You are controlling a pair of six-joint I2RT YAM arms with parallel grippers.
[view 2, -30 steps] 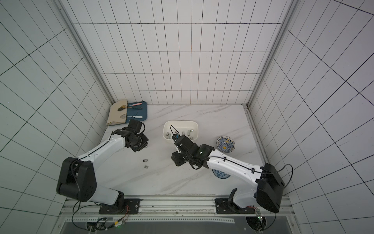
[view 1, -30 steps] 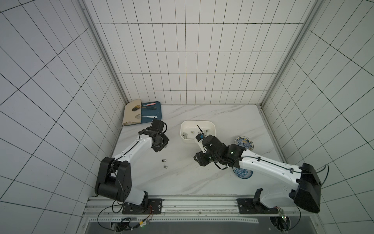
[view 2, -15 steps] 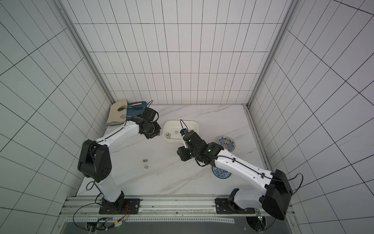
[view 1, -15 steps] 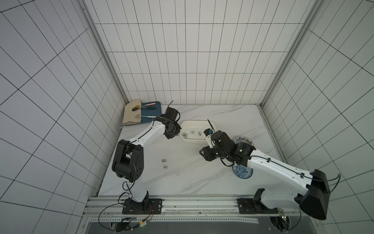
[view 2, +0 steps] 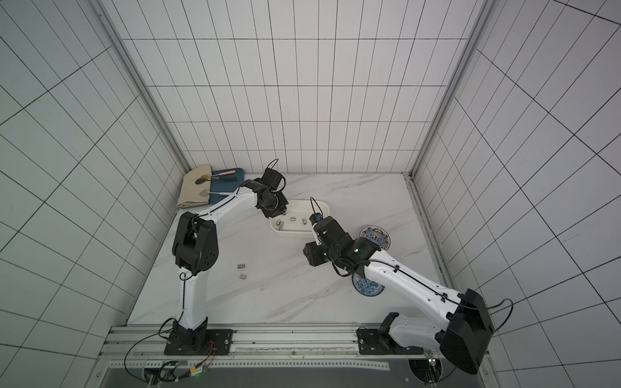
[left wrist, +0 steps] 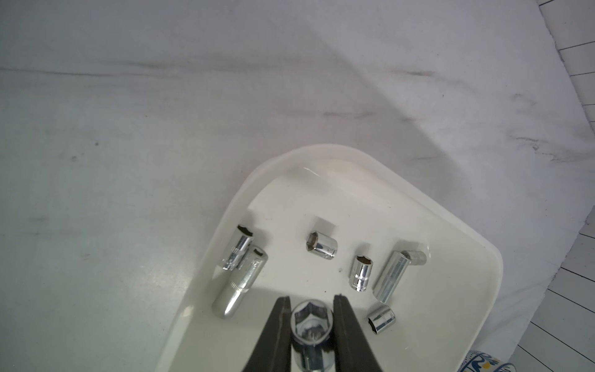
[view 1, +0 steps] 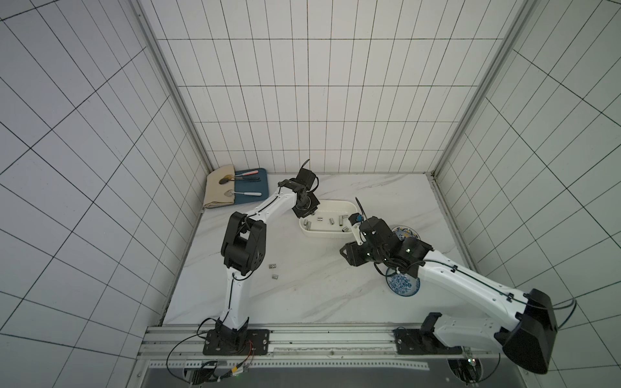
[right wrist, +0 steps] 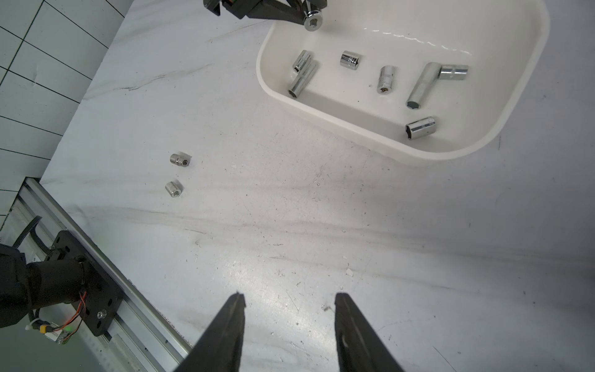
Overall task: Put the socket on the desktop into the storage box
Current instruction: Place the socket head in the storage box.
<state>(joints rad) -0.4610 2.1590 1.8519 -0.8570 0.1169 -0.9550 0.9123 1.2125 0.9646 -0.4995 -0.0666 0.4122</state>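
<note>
Chrome socket (left wrist: 310,317) is pinched in your left gripper (left wrist: 310,301), which has swung from mid-desktop to hang over the storage box (view 1: 322,234) at its 9 o'clock end; release there. Your right gripper (right wrist: 289,299) has backed off to the box's 5 o'clock, jaws half-wide and empty. 7 sockets lie inside; 2 loose sockets (view 1: 273,266) wait on the desktop (view 1: 302,295) at 8 o'clock.

This is a robot test cell in a lab, fitted out like a kitchen corner. White tiled walls (view 1: 302,100) enclose a marble-look worktop (view 1: 319,285) on three sides. The left arm (view 1: 235,295) and right arm (view 1: 470,285) are bolted to an aluminium rail (view 1: 336,337) along its near edge. A blue tray (view 1: 262,183) holding cutlery (view 1: 247,194) and patterned bowls (view 1: 401,285) sit on the worktop.
</note>
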